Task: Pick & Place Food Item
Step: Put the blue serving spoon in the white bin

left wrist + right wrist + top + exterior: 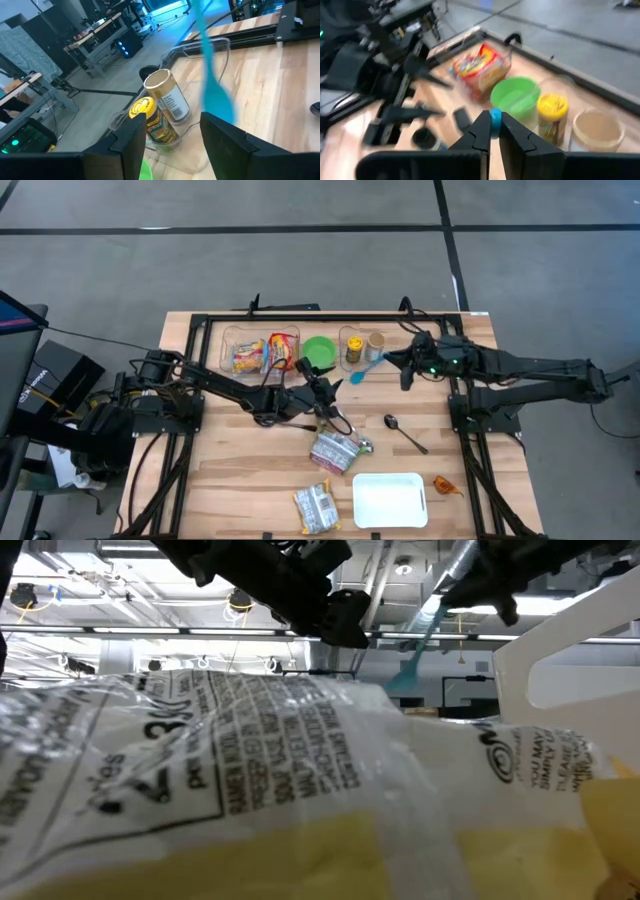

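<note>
My right gripper point(395, 361) is shut on a blue spoon point(366, 370) in the air beside a clear tub point(343, 335) that holds a yellow-lidded jar point(151, 121) and a gold-lidded jar point(168, 96). My left gripper point(327, 391) hovers open mid-table with nothing between its fingers; the spoon's bowl point(216, 96) shows just beyond them. A silvery food packet point(335, 451) lies flat on the table below the left gripper. A second packet point(317, 508) lies at the near edge beside a white tray point(390, 500). My right gripper pinches the blue spoon's handle end point(495, 119) between its two fingers. The fingers come nearly level from the table's right side and lie along the handle. The spoon is lifted clear and slants down to its bowl point(405, 680).
At the back stand a clear tub with snack packets point(262, 352) and a green bowl point(319, 350). A metal spoon point(405, 433) and an orange scrap point(447, 486) lie at the near right. A dark frame point(200, 320) runs round the table.
</note>
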### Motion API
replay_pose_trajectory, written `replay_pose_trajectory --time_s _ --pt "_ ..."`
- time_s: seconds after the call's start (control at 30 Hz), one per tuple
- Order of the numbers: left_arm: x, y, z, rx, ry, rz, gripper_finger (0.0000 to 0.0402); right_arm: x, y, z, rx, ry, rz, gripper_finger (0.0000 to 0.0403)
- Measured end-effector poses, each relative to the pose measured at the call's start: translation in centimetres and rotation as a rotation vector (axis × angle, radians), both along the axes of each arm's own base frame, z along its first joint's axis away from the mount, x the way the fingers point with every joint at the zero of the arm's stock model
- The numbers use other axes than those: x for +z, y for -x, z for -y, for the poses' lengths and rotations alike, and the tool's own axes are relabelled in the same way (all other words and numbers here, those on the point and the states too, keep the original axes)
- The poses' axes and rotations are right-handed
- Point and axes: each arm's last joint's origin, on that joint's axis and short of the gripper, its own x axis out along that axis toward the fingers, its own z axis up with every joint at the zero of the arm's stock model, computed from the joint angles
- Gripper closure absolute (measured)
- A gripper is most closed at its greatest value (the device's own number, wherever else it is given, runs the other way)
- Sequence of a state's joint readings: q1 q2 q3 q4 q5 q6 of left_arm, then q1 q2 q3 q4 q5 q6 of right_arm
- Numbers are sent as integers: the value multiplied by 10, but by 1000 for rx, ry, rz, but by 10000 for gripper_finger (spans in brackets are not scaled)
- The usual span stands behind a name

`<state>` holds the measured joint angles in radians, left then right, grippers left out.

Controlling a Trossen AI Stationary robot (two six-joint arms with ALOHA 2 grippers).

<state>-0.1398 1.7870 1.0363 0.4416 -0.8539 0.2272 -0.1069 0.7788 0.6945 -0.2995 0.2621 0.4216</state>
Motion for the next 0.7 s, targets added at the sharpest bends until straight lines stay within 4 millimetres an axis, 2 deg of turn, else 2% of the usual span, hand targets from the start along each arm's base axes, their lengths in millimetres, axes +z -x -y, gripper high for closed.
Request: replay_pose_trajectory --time_s 0.33,0.7 --pt "0 0 0 -1 0 0 237 1 31 -32 155 -175 -12 387" --pt "0 0 0 -4 1 0 253 -6 36 -73 236 -359 -38 386"
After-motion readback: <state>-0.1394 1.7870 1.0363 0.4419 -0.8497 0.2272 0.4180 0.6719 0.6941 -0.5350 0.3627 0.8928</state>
